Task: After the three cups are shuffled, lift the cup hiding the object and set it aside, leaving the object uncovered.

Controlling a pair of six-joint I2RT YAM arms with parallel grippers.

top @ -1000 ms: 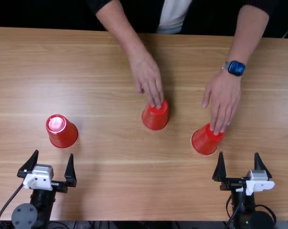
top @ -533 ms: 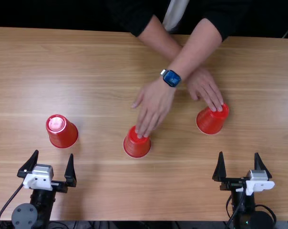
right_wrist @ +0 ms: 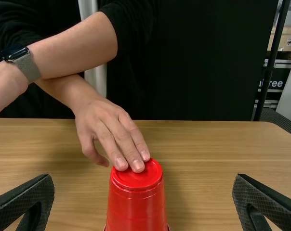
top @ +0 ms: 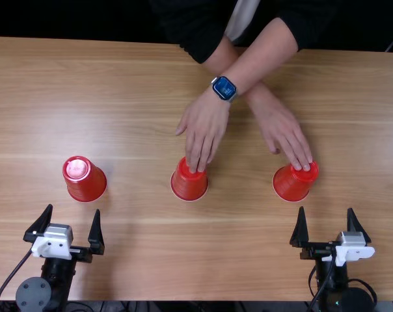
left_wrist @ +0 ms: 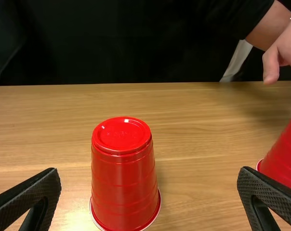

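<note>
Left cup [top: 84,179] stands alone on the desk [top: 131,84]; a person's crossed hands [top: 203,130] touch middle cup [top: 189,182] and right cup [top: 293,184] — robot's left hand [top: 72,210] and right hand [top: 325,210] both gape wide, empty.

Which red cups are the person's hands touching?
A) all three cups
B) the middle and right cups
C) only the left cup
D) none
B: the watch-wearing hand rests on the middle cup, the other hand on the right cup; the left cup stands untouched.
</note>
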